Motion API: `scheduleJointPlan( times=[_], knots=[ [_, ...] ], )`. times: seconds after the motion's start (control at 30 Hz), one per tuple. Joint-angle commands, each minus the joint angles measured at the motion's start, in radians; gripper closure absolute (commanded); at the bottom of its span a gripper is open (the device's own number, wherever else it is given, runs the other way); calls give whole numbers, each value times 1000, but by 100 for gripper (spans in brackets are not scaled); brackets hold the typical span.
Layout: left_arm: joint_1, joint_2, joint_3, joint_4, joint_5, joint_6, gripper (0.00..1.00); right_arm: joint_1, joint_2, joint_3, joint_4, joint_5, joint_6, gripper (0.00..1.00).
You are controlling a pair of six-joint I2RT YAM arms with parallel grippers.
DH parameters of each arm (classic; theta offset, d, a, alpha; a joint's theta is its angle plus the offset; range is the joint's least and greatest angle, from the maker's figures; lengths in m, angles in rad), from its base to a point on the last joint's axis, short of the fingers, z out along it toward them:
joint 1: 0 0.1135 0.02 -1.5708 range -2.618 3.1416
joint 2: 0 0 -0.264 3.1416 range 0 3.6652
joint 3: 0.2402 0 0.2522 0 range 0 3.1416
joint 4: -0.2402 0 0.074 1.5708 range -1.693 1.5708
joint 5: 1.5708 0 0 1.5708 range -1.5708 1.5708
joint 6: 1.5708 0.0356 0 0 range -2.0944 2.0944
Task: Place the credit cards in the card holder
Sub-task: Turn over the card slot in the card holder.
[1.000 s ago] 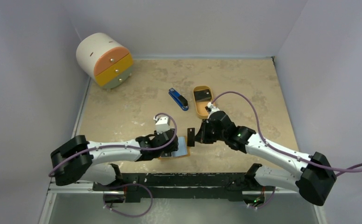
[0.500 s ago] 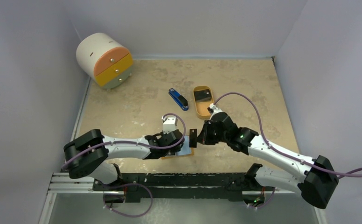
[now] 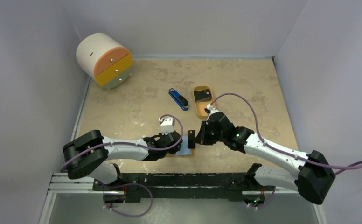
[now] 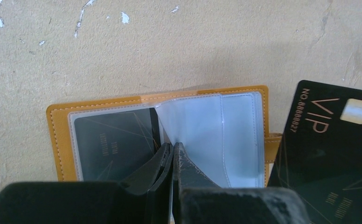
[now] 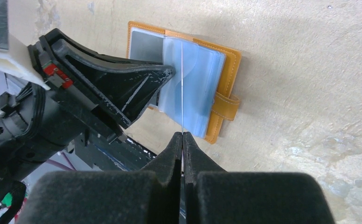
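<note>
The orange leather-like folding card holder (image 4: 58, 140) is lying open and flat on the beige mottled table (image 3: 244, 84), close to the near edge, between my two grippers, with its strap tab sticking out on the side towards my right arm. Its clear plastic sleeves (image 4: 226, 135) are fanning up from the spine, and a dark grey card (image 4: 109, 140) is already sitting inside the sleeve on the left half. My left gripper (image 4: 172, 154) is reaching low over the holder from the left. Its jaws are pressing together on the lifted edge of one clear sleeve leaf and holding that leaf up off the others. My right gripper (image 5: 182, 140) is hovering just beside the holder's right edge. Its jaws are clamping a thin black credit card with gold VIP lettering (image 4: 328, 154), which is standing on edge and pointing towards the sleeves. I cannot tell whether its tip is touching them. Farther back on the table, an oval orange tray (image 3: 201, 106) is holding another dark flat item (image 3: 202, 95). A blue-and-black stapler-like bar (image 3: 178, 99) is lying just to its left. A round white cabinet with orange and yellow drawers (image 3: 103, 58) is sitting in the far left corner.
</note>
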Motion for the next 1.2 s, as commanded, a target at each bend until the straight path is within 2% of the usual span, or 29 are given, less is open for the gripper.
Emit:
scheduleJointPlan(
  times=[0.0, 0.4, 0.6, 0.9, 1.17],
  knots=[
    [-6, 12, -54, -70, 4, -21, 100, 2, 37, -11, 90, -37, -9, 100],
    [-6, 0, -67, -56, -2, -49, 100, 2, 172, -29, 192, -96, 22, 100],
    [-6, -81, -97, -36, -15, -67, 100, 2, 209, -65, 302, -137, 79, 100],
    [-6, -237, -121, -68, -37, -76, 71, 2, 231, -91, 411, -157, 154, 100],
    [-6, -312, -122, -114, -58, -88, 65, 1, 282, -82, 508, -215, 178, 100]
  ],
)
